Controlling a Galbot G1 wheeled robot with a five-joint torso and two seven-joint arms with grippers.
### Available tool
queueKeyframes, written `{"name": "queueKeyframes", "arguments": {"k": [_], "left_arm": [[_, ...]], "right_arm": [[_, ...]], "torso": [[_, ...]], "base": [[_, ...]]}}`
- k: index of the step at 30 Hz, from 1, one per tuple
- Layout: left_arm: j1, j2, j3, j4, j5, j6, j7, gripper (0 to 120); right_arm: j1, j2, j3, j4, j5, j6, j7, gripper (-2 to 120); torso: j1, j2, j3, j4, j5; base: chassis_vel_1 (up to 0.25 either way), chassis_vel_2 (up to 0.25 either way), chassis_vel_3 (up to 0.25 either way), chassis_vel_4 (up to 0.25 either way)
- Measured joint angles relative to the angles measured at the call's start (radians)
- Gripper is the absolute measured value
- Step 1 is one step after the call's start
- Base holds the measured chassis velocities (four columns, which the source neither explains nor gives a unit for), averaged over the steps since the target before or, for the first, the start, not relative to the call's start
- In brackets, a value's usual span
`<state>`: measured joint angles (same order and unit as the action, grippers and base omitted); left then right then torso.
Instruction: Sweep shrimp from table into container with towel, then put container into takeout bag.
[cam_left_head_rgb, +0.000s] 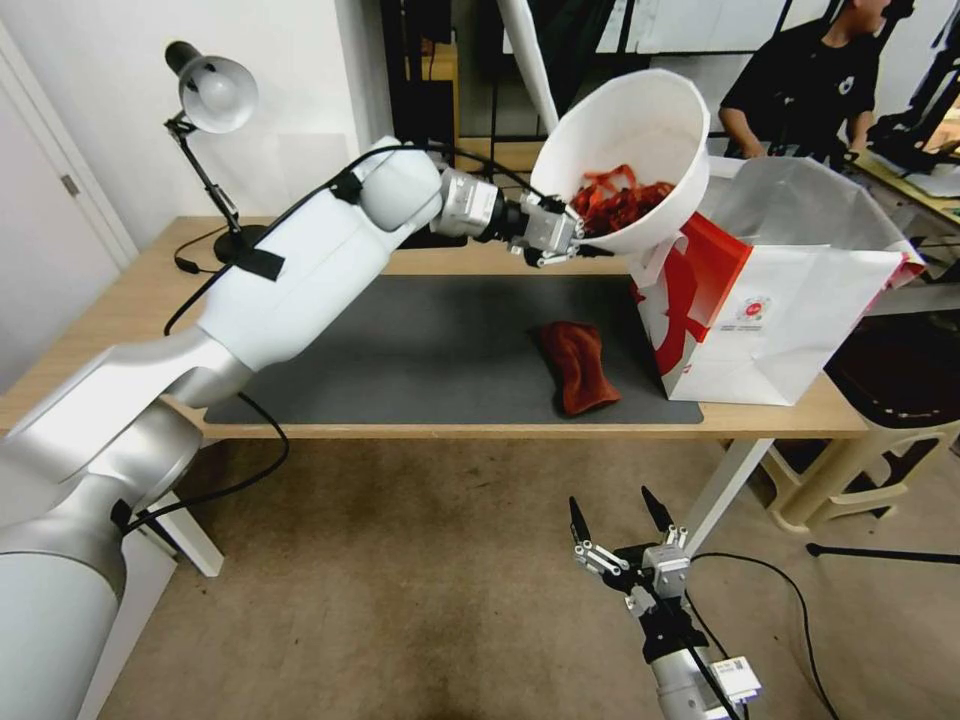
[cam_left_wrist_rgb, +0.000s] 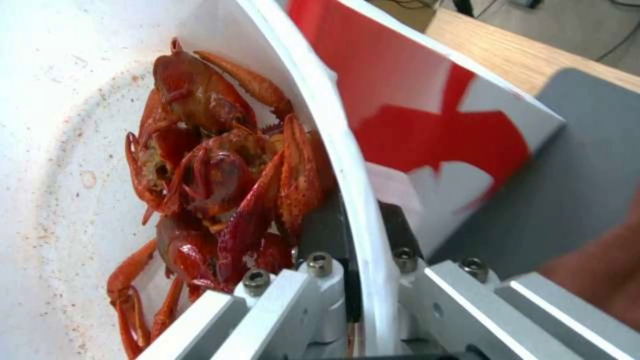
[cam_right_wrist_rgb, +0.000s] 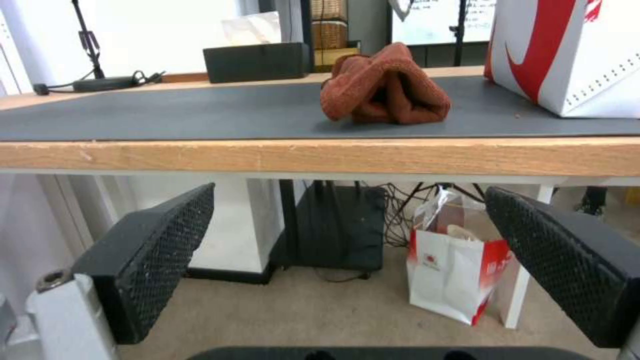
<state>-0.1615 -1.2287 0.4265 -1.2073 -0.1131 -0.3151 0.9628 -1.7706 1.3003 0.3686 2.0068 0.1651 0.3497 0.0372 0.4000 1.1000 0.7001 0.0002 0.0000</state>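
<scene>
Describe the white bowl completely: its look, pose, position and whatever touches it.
The bowl is round, deep and white with a thick rim, its inner wall speckled with reddish stains. It is lifted off the table and tilted steeply, just above the open paper bag. The left gripper pinches its rim, one finger inside and one outside. Red crayfish are piled against the lower inside wall, near the gripper.
</scene>
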Motion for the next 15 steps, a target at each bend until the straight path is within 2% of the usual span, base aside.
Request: {"name": "queueKeyframes", "arguments": {"k": [7, 15], "left_arm": [[-0.021, -0.026, -0.001, 0.017, 0.007, 0.001, -0.009, 0], [-0.064, -0.099, 0.007, 0.059, 0.013, 0.004, -0.032, 0]], "right_arm": [[0.002, 0.000, -0.002, -0.002, 0.000, 0.000, 0.000, 100], [0.003, 0.000, 0.001, -0.002, 0.001, -0.004, 0.000, 100]], "torso": [[0.000, 0.000, 0.000, -0.0001, 0.0001], [0.000, 0.000, 0.000, -0.0002, 0.0002]], "base": [[0.000, 0.000, 0.000, 0.000], [0.000, 0.000, 0.000, 0.000]]}}
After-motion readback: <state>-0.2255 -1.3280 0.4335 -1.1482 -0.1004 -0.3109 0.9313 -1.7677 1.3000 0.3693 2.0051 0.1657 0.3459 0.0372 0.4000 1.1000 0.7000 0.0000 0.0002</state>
